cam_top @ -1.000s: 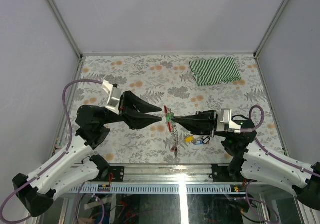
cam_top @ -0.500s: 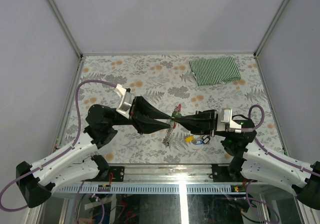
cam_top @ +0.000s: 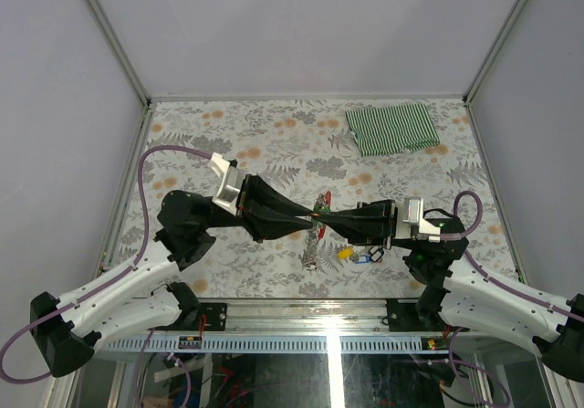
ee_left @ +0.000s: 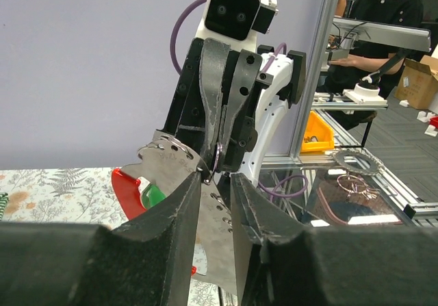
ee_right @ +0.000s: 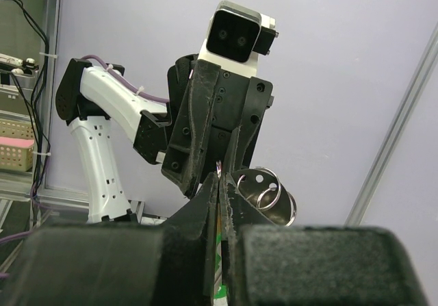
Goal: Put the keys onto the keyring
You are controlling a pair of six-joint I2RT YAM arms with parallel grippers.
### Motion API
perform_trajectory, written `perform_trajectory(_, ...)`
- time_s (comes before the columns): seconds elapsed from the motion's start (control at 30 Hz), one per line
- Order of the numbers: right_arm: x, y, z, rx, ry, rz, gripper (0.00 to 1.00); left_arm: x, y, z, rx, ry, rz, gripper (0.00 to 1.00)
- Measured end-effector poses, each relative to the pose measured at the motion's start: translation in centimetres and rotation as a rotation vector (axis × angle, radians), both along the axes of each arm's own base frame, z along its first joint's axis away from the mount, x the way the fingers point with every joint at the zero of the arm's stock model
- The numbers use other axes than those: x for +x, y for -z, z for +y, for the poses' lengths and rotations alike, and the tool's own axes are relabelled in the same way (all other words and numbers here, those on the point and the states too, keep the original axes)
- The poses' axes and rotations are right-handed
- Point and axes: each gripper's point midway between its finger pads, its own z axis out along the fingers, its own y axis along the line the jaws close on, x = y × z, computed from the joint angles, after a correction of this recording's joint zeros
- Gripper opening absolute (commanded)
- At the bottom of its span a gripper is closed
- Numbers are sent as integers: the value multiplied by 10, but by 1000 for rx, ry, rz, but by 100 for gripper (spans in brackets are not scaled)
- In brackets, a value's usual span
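Note:
Over the middle of the table my two grippers meet tip to tip. My right gripper [cam_top: 322,218] is shut on the green key [cam_top: 316,212] and its thin wire ring [ee_right: 219,170]. The keyring's red clip [cam_top: 322,198] sticks up beside the tips. Its silver chain [cam_top: 312,248] hangs in the air above the table. My left gripper [ee_left: 215,176] is narrowly open, its fingers either side of a flat silver tag [ee_left: 220,234] on the bunch. The red clip [ee_left: 126,191] and the green key [ee_left: 155,195] show left of them. The yellow key [cam_top: 345,253] and the blue key [cam_top: 368,256] lie under the right arm.
A green striped cloth [cam_top: 392,128] lies at the back right of the flowered table [cam_top: 228,143]. Metal frame posts and grey walls close in the sides. The silver tag with its split rings [ee_right: 268,195] shows beside my right fingers.
My left arm has swung in from the left until its fingertips meet the right gripper's, and its jaws have narrowed. The red clip has tipped upward and the chain has shifted left. The right arm stays still.

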Motion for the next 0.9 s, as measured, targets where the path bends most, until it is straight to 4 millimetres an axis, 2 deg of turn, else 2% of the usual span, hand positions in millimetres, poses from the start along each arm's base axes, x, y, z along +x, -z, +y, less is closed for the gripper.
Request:
perform_trajectory(0.2, -1, 1, 0, -4, -3, 0, 0, -1, -4, 1, -18, 1, -13, 14)
perform_trajectory(0.3, -2, 0, -1, -3, -6, -3, 0, -1, -5, 1, -21, 2, -16, 2)
perform_trajectory(0.33, -2, 0, -1, -3, -6, -4, 0, -1, -5, 1, -21, 2, -15, 0)
perform_trajectory(0.43, -2, 0, -1, -1, -6, -4, 0, -1, -5, 1, -24, 2, -18, 0)
perform_trajectory(0.6, -2, 3, -2, -25, 6, -5, 16, 1, -2, -1, 5, -2, -19, 0)
perform_trajectory(0.7, -1, 2, -3, -58, 31, -24, 22, 3, -3, -2, 55, -17, -31, 0)
perform_trajectory(0.9, 2, 7, -8, -145, 87, -63, 25, 5, -2, 1, 176, -55, -84, 0)
